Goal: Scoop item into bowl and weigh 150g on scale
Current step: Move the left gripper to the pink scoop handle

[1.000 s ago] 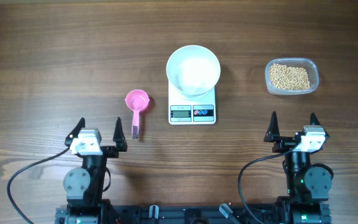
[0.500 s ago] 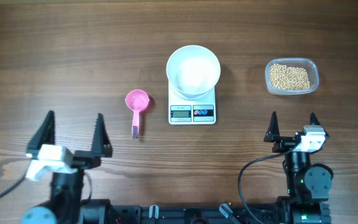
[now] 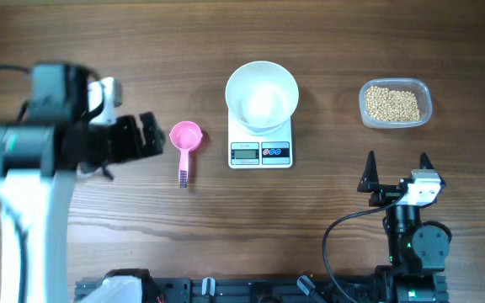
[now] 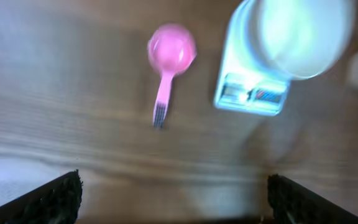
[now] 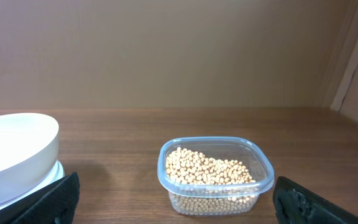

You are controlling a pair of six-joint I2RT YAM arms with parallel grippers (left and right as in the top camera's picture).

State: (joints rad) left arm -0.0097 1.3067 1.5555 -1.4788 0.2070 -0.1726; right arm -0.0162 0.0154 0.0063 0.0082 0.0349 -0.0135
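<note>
Bearing scale (image 3: 260, 152): wooden table (image 3: 394, 34), tan wall (image 5: 166, 50)

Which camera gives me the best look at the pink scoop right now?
Overhead: the pink scoop lies sharp and whole on the table, left of the scale, handle toward the robot. The left wrist view shows it larger but motion-blurred. The right wrist view does not show it at all.

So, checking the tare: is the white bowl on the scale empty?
Empty. The bowl shows only plain white inside from overhead; the beans sit in the clear tub.
</note>
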